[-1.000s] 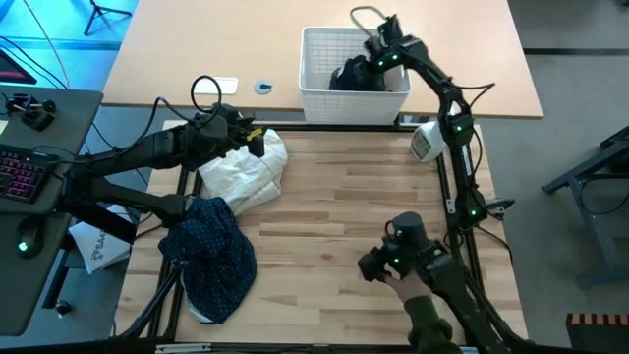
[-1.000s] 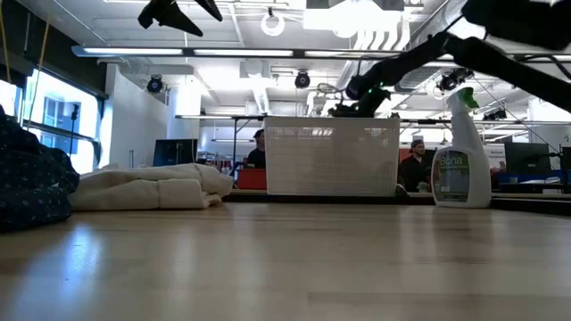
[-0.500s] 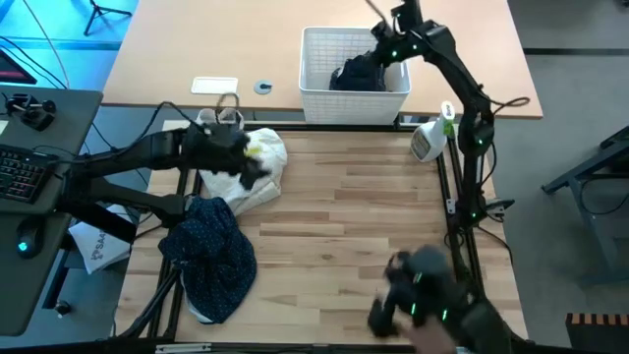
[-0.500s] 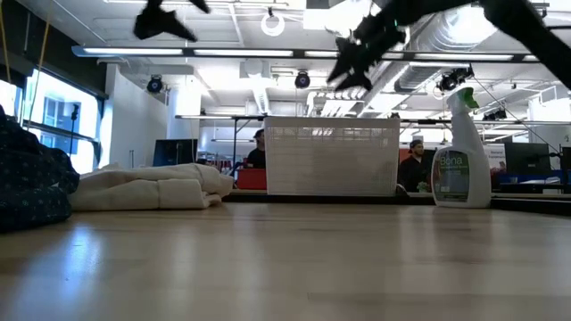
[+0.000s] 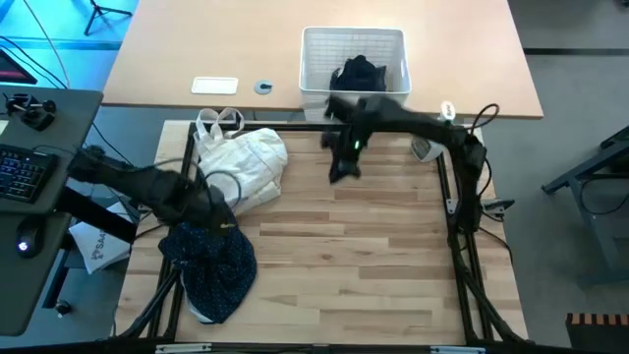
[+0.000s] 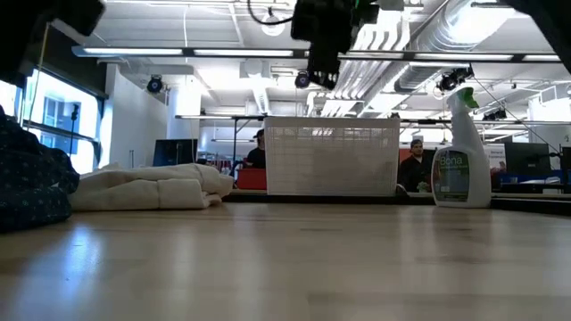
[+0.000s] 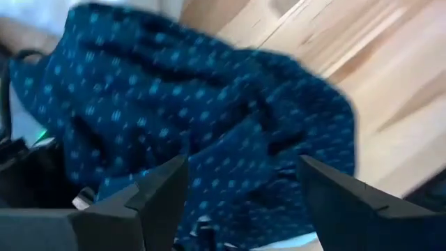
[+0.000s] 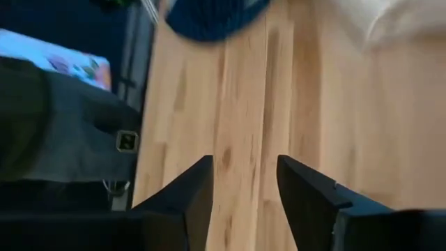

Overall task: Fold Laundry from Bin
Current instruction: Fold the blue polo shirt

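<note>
High view: right gripper [image 5: 339, 167] over bare table [image 5: 393, 256] just in front of the bin [image 5: 354, 93], fingers parted, holding nothing; dark navy piece [image 5: 360, 75] in the bin; left gripper [image 5: 211, 211] wide open, empty, over the dotted navy shirt [image 5: 211, 261] beside the cream bag [image 5: 246, 167]

Left gripper [image 5: 211, 211]: fingers spread wide, empty, raised at the table's left.
Right gripper [image 5: 339, 162]: fingers parted, empty, raised mid-table.

Dark garment [image 5: 360, 75] in bin [image 5: 316, 90]; dotted shirt [image 5: 211, 256] before bag [image 5: 246, 165].
</note>
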